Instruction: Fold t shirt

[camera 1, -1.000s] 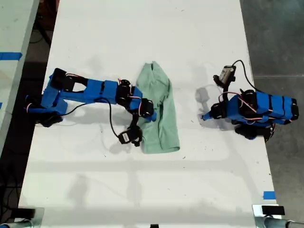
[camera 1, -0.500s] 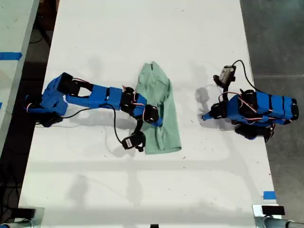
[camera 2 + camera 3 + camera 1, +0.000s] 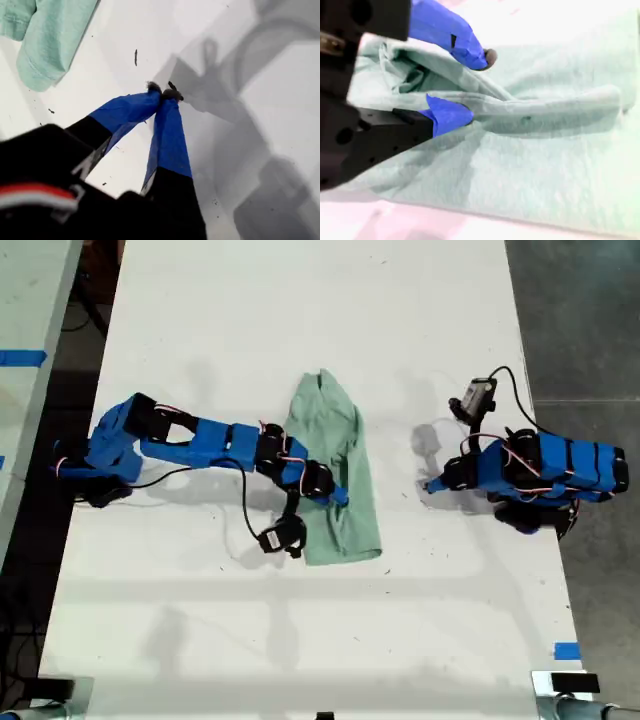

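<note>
Only our second wrist view shows my second gripper [image 3: 467, 87] pinching a t shirt [image 3: 545, 165] fold; since earlier, barely shifted.

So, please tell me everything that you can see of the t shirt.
The t shirt is a small garment of pale mint-green soft cloth, wrinkled. It lies lengthwise on the white table, narrow at the far end and wider at the near end in the exterior view. My second gripper is on its edge at the exterior view's left, with a raised fold of cloth between its fingers. My first gripper is apart from it, shut on nothing.
</note>
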You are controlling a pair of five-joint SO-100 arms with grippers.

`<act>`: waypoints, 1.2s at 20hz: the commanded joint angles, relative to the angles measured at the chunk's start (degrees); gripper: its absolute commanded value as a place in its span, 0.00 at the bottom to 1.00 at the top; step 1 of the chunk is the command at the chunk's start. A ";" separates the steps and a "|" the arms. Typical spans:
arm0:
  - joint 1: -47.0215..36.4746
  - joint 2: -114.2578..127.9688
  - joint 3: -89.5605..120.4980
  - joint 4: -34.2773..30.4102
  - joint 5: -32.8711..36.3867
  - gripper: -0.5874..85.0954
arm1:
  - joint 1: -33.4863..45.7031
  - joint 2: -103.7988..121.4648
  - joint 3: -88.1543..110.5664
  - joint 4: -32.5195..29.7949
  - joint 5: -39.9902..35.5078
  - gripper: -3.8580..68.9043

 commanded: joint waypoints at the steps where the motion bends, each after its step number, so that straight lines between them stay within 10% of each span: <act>1: 1.49 11.51 -2.64 2.29 0.53 0.15 | 0.62 0.53 1.05 -0.35 -0.62 0.07; 11: -3.60 55.02 18.72 22.41 4.48 0.00 | 0.62 0.53 1.05 -0.35 -0.70 0.07; 24: -9.93 127.79 107.49 -3.16 -1.58 0.00 | 0.79 0.53 1.05 -0.35 -0.26 0.07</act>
